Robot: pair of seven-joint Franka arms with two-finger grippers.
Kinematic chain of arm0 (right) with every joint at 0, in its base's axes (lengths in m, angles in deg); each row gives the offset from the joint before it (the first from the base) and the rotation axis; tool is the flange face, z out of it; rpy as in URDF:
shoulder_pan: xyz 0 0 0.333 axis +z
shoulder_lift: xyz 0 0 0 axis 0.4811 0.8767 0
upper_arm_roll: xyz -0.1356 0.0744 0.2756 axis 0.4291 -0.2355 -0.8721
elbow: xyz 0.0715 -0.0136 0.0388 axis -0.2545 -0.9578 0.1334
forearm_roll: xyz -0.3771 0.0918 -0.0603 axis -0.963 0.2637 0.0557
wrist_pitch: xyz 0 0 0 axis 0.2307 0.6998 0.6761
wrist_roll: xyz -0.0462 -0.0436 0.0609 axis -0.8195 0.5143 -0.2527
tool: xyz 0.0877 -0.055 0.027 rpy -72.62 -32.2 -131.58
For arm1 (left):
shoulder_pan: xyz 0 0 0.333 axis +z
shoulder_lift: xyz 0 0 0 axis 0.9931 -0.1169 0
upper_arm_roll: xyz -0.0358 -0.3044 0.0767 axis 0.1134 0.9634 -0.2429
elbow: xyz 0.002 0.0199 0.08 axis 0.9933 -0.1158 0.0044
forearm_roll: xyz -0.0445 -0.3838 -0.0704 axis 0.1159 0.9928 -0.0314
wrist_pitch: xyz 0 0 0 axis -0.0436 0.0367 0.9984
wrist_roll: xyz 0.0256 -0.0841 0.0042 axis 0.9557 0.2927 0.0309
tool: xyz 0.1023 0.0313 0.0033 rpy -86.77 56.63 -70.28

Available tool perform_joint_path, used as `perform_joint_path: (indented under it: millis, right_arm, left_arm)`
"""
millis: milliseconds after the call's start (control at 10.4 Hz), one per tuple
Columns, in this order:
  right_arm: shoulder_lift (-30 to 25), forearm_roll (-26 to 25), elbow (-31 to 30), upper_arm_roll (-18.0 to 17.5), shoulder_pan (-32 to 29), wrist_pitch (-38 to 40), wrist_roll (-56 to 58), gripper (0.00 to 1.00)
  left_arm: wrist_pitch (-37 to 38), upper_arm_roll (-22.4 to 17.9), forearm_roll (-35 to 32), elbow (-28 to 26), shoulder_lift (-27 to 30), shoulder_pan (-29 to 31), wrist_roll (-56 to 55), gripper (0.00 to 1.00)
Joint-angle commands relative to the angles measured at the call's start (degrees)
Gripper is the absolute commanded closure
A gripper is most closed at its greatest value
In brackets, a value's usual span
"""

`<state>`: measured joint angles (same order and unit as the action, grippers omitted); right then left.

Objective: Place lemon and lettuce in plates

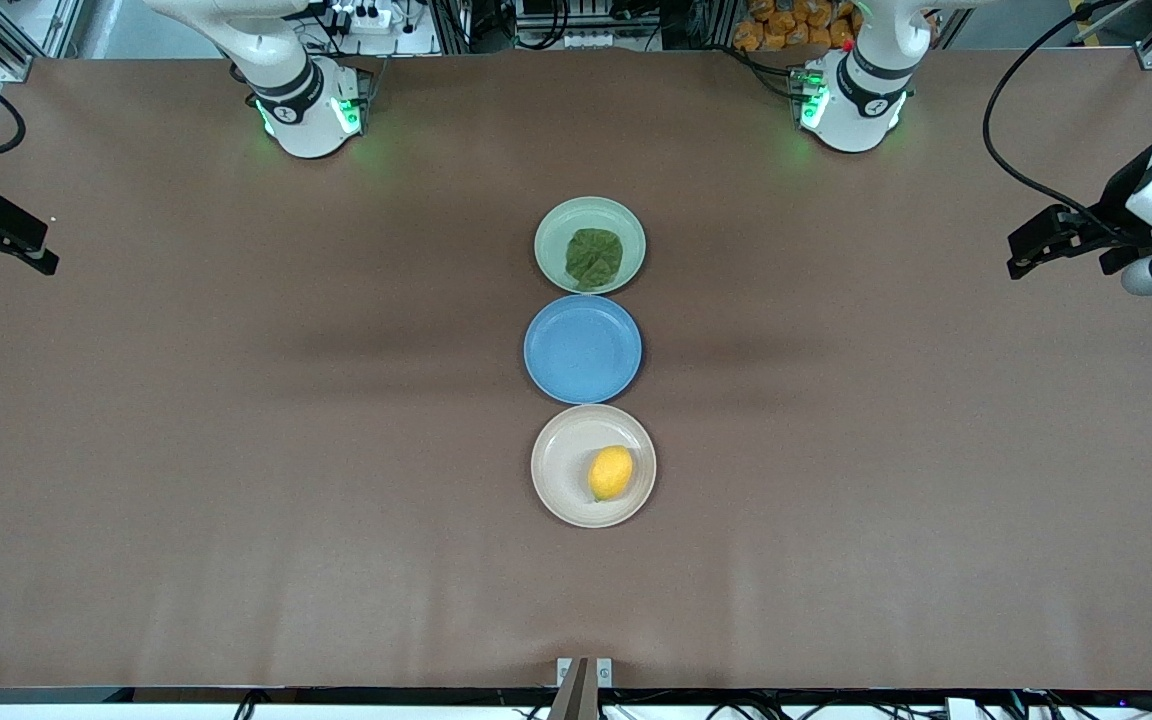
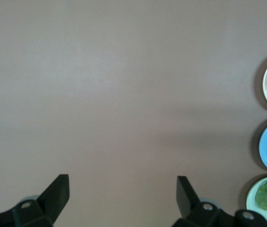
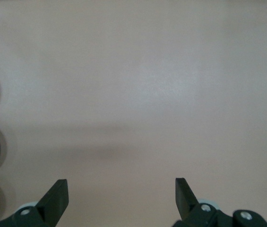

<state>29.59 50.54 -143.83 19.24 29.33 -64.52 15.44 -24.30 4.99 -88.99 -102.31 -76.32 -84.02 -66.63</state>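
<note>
Brown table (image 1: 236,450), lettuce (image 1: 593,257) on mint plate (image 1: 556,228), lemon (image 1: 611,472) on cream plate (image 1: 561,470), left gripper (image 2: 123,195) and right gripper (image 3: 121,195) wide, empty, edge-cropped.

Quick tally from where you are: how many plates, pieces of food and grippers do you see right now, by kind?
Plates: 3, round plastic: pale mint green plate, blue plate, beige-cream plate.
Food: 2: crinkled dark green lettuce in the mint plate, oval yellow lemon in the beige plate.
Grippers: 2, open, empty: left gripper, right gripper, each over bare table.
Total: 7.
</note>
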Motion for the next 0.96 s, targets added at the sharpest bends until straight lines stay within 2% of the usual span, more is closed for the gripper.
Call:
perform_joint_path:
  millis: [0,867]
  right_arm:
    - [-0.4,1.1,-0.4,-0.5,-1.1,0.2,0.2,0.00]
    - [0.0,1.0,-0.4,-0.5,-1.1,0.1,0.2,0.00]
  left_arm:
    - [1.7,-0.5,1.4,1.4,-0.5,-0.1,1.1,0.00]
    - [1.7,-0.4,0.9,1.6,-2.5,0.5,1.4,0.00]
